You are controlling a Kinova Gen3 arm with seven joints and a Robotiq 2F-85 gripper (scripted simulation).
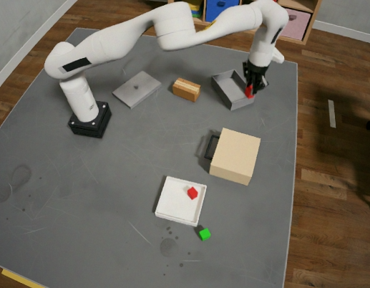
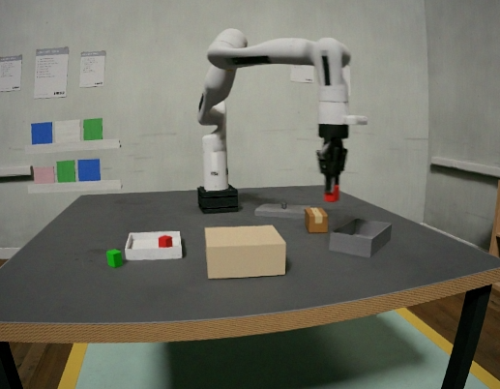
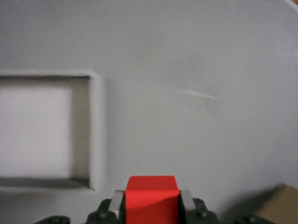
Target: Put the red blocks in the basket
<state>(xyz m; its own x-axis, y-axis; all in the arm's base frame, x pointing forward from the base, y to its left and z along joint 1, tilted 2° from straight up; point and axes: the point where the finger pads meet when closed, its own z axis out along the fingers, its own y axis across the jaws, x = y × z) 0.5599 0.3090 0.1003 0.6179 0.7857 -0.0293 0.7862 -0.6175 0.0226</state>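
Note:
My gripper (image 1: 249, 91) (image 2: 332, 193) (image 3: 152, 206) is shut on a red block (image 1: 249, 92) (image 2: 332, 196) (image 3: 152, 205), held high above the table, beside the open metal box (image 1: 239, 104) (image 2: 350, 243) (image 3: 98, 135) in the wrist view. The box's visible floor is bare. Its lid (image 1: 134, 94) (image 2: 266, 211) lies on the table, knob up. Another red block (image 1: 192, 193) (image 2: 164, 241) is inside the white basket (image 1: 177, 219) (image 2: 152, 254). A green block (image 1: 205, 234) (image 2: 114, 258) stands outside it. The light wooden cabinet (image 1: 236, 154) (image 2: 247, 254) shows its dark handle (image 1: 207, 152); its drawer looks shut, the inside hidden.
A brown cardboard box (image 1: 186, 92) (image 2: 315, 221) (image 3: 282, 207) stands between the metal box and its lid. The cabinet stands between the metal box and the basket. The robot's black base (image 1: 90, 123) (image 2: 218, 199) is beside the lid. The table's edge (image 1: 297, 107) runs past the metal box.

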